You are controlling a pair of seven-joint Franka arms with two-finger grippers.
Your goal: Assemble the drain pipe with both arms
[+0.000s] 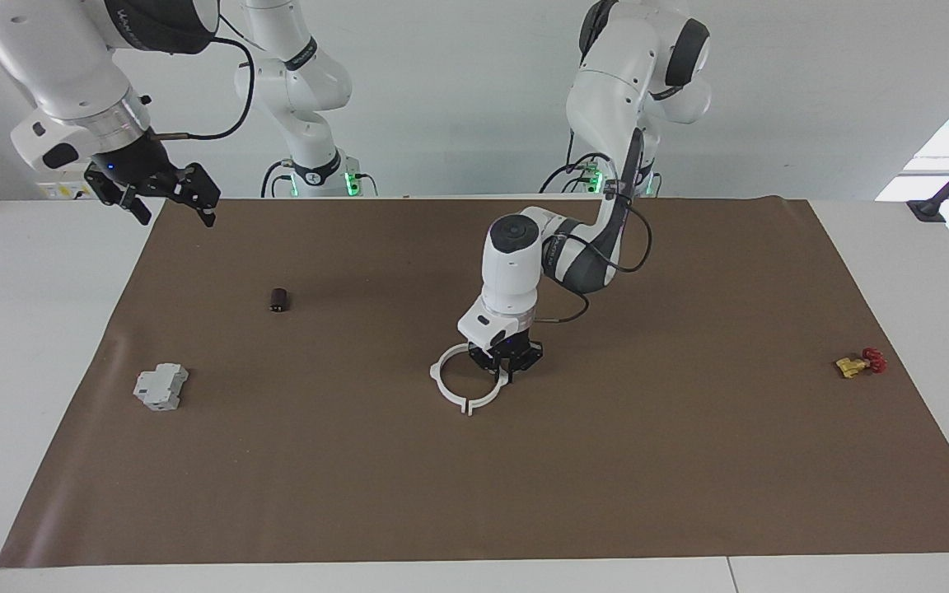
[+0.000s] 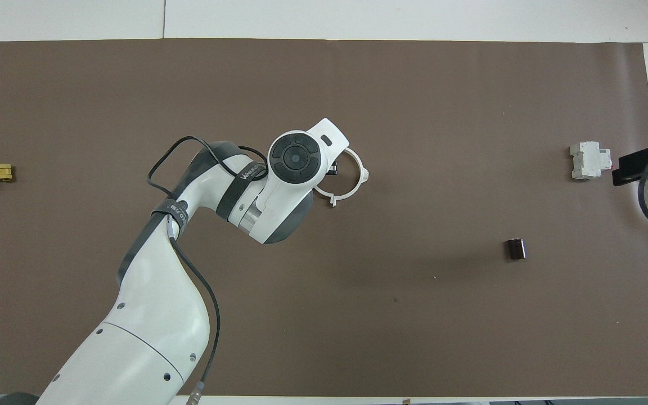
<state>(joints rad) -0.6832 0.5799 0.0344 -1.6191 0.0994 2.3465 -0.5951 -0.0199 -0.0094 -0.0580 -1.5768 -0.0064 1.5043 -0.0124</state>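
Drain pipe (image 1: 451,384) lies mid-mat, two white halves meeting as ring. Facing view: left gripper (image 1: 506,365) down at ring's edge toward left arm's end, fingers clamped on that half; right gripper (image 1: 163,191) hangs spread wide over mat's corner, waiting. Overhead view: left wrist hides grasp; ring's other half (image 2: 352,180) shows; grey switch unit (image 2: 587,160), black cylinder (image 2: 516,248) well apart.

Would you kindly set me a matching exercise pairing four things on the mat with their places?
Things:
1. ring
2. grey switch unit
3. black cylinder
4. red-and-brass valve

Places:
A. at the left arm's end of the mat
B. mid-mat, at the left gripper
C. at the right arm's end, farther from the robots
D. at the right arm's end, nearer the robots

Pairs: 1-B, 2-C, 3-D, 4-A
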